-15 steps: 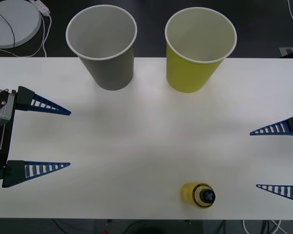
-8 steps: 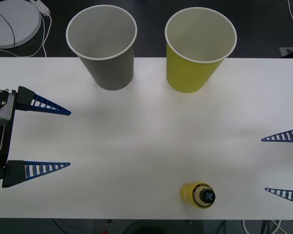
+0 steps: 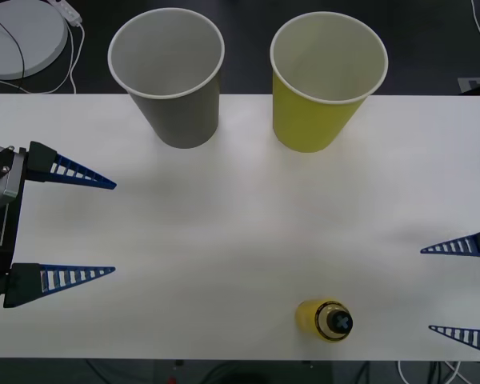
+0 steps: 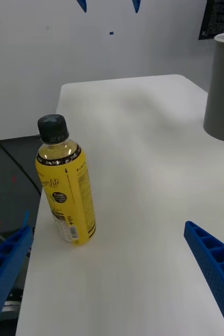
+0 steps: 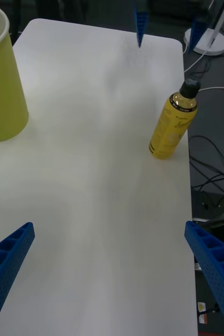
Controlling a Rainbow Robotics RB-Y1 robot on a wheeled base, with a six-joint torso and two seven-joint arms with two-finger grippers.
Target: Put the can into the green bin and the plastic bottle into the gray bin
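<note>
White and wide, the table (image 3: 240, 216) takes most of the front view, with dark floor behind its far edge and a round white disc (image 3: 20, 36) with a cable on that floor at the far left.

Two large paper cups stand upright at the far edge of the table, side by side and a little apart. The gray bin (image 3: 172, 76) is on the robot's left and the green bin (image 3: 324, 80) is on the robot's right. Both show a white inside and a rolled white rim, and I see nothing inside them.

At the left side of the table is the left gripper (image 3: 104, 228), above the surface. Its two blue ribbed fingers are spread wide apart, they point toward the middle of the table, and they hold nothing. At the right edge is the right gripper (image 3: 428, 290), also with its fingers wide apart and nothing between them.

Smallest is the plastic bottle (image 3: 326, 320). It stands upright near the front edge of the table, on the robot's right half, near the right gripper but not touching it. In the right wrist view the bottle (image 4: 65, 181) shows its black cap, yellow liquid and yellow label, close to the table edge.
</note>
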